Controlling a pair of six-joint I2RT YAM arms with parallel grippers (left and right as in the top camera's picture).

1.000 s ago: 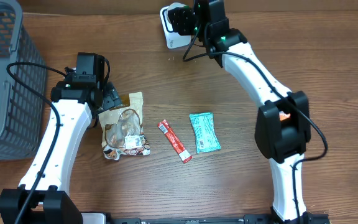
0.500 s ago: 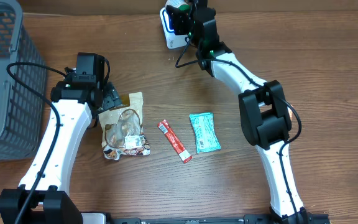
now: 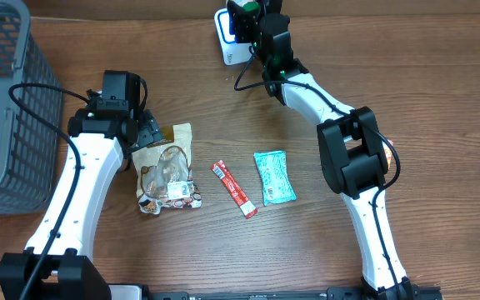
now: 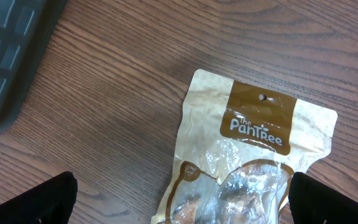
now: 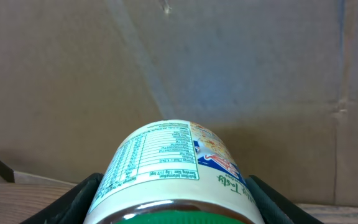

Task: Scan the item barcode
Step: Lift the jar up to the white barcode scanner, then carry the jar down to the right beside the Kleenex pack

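From overhead, the scanning step is judged to be in hand. The right arm [image 3: 340, 108] is stretched to the far edge of the surface [image 3: 407, 67], and a green-topped container [image 3: 242, 8] is held by the right gripper [image 3: 247, 21] over the white scanner [image 3: 226, 52]. The next move is thought to call for the printed code to be turned toward the scanner face. The left arm [image 3: 82, 183] is bent over the left side, and the left gripper [image 3: 144, 132] is poised at the far end of a snack bag [image 3: 167, 175]. A red stick [image 3: 235, 190] and a teal packet [image 3: 274, 176] are laid to the right of the bag, and a basket [image 3: 7, 100] is set at the far left.

In the left wrist view, the fingers [image 4: 39, 199] are seen spread wide with nothing gripped, and the bag lies on the surface beneath them.

In the right wrist view, the container is clamped at a middling width between the fingers [image 5: 82, 193]. Its nutrition panel is turned toward the camera, and no barcode can be made out.
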